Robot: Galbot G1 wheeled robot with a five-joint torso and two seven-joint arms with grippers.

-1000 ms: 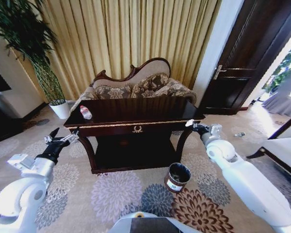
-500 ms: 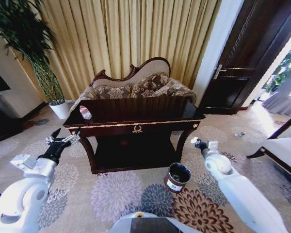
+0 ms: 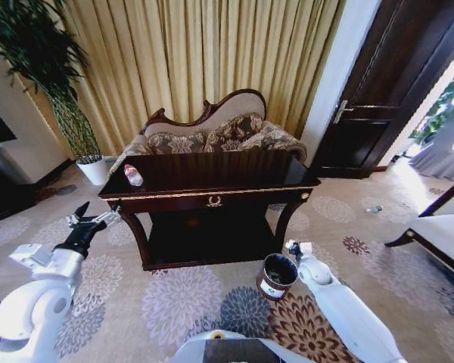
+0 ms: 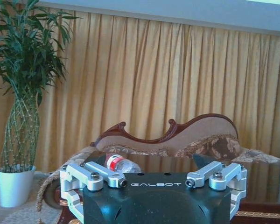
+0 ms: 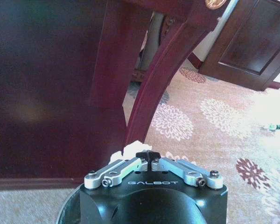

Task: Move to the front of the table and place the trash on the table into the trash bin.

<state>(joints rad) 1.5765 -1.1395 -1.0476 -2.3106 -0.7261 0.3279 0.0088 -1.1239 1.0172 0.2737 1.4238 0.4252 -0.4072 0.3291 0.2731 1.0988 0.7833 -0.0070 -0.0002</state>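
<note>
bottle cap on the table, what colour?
Red. The bottle lies on the table at its left end; its cap and red label band show best in the left wrist view.

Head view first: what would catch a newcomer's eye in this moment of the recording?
The dark glossy table fills the middle, with a red-capped bottle lying near its left end. In front of it on the floral carpet stands the trash bin; the right gripper hangs just above its rim, shut on a white paper wad. The left gripper hovers open off the table's left corner.
</note>
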